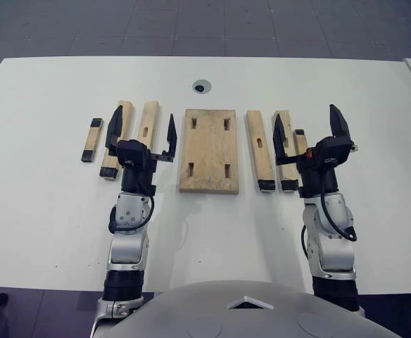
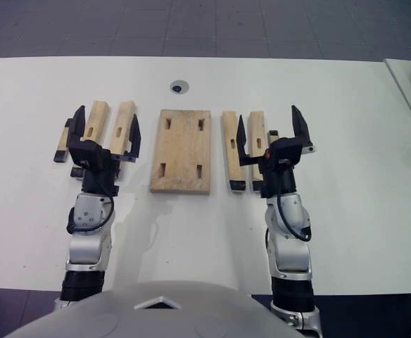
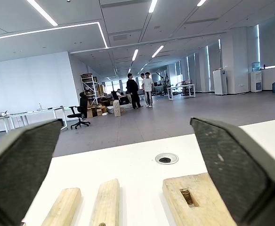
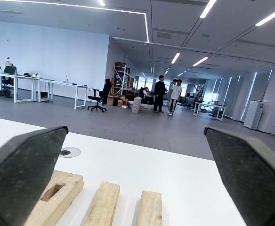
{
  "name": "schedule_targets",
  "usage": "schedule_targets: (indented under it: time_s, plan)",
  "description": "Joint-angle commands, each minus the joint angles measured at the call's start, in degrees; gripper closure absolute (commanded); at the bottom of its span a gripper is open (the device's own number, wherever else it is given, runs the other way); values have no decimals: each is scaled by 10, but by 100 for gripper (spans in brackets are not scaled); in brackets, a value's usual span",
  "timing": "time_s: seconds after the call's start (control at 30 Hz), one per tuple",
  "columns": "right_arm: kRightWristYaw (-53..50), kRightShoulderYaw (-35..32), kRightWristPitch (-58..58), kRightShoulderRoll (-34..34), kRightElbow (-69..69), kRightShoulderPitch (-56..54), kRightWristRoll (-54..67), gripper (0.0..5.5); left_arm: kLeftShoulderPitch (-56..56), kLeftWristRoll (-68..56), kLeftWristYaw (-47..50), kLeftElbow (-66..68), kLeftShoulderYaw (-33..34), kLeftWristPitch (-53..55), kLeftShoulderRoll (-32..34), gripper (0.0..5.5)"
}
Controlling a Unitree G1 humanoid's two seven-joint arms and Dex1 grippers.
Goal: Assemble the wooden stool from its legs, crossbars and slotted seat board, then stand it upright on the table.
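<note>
Evidently nothing is joined yet: all the stool parts lie flat and apart in one row across the far half of the white counter [image 1: 51, 211].

Towards the counter's left edge lies a short crossbar [image 1: 91, 139] with dark ends. Just beside it is the first leg [image 1: 127, 116], then a second leg [image 1: 148, 127]. Each has a slot cut in its upper face, and the first has a dark cap on its near end. The left pincer [image 1: 144, 121] hangs over these two legs with its fingers spread wide, grasping nothing. One finger is above the first leg and the other is between the second leg and the board.

The slotted seat board [image 1: 209, 150] sits in the middle of the row with its four slots facing up. It lies nearer than the round cable grommet [image 1: 202, 86] at the far edge.

To its right come a third leg [image 1: 259, 151] and a fourth leg [image 1: 287, 169], their dark-capped ends pointing toward the near edge. Next is another short crossbar [image 1: 301, 141], partly under the arm. The right pincer [image 1: 305, 120] is likewise released and empty, spread above the fourth leg and this crossbar.

The layout looks deliberate. With the pieces mirrored about the board, each arm has its own share within reach, and the upturned slots leave the joints easy to see. The pincers, held open just above the wood, seem set for a first pick.

No brand, label or lettering can be read on the wood or the counter.
</note>
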Motion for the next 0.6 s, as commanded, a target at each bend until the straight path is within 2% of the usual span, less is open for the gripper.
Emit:
schedule_targets:
  time_s: [0.03, 0.07, 0.17, 0.37, 0.6]
  plan:
    - [-8, -7, 18, 8, -3, 0, 13, 10, 1, 7, 6, -8, 3, 12, 1, 79]
    - [-9, -9, 20, 9, -2, -1, 15, 10, 2, 8, 8, -8, 4, 13, 1, 70]
    - [-11, -13, 23, 10, -2, -1, 20, 10, 2, 9, 11, -8, 4, 13, 1, 108]
    - [-10, -13, 24, 7, -2, -4, 20, 10, 3, 13, 19, -11, 6, 15, -1, 11]
    - [-8, -14, 25, 5, -2, -1, 20, 10, 3, 15, 22, -10, 4, 14, -1, 11]
